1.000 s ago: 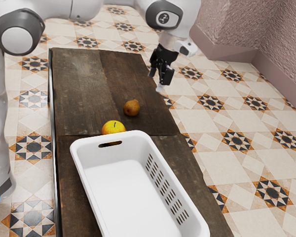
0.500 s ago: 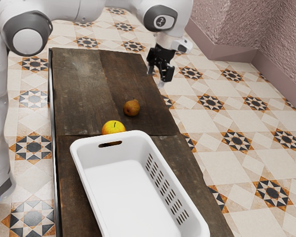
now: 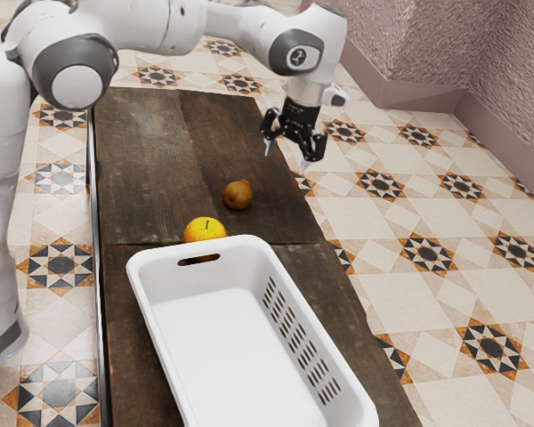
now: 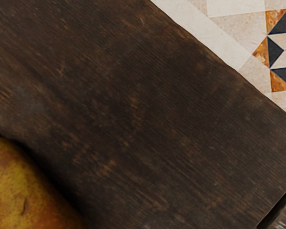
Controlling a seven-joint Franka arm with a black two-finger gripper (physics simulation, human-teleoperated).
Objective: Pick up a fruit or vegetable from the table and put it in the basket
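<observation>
"Where is your gripper?"

"My gripper (image 3: 287,158) is up in the air, near the long edge of the wooden table (image 3: 147,165) on the exterior view's right. It points downward."

"Is it holding anything?"

"Nothing at all. My two fingers (image 3: 307,165) stand wide apart, with only air between them."

"And the fruit?"

"I see two pieces, both on the dark planks. The brown pear (image 3: 238,195) sits by itself, lower than my fingertips and well apart from them. My wrist view catches part of its mottled, yellow-brown skin too. The yellow apple (image 3: 204,231) is near the pear, just beside the end of the basket (image 3: 145,261). The rim hides a bit of it, so I can't tell whether they touch."

"What's the basket like?"

"White, upright and open at the top, with a handle slot at the end by the apple and rows of slits along one side. Neither fruit is in it."

"Anything past the table?"

"A tiled floor (image 3: 445,213) with dark and orange stars, and a rough pinkish wall (image 3: 418,40)."
</observation>
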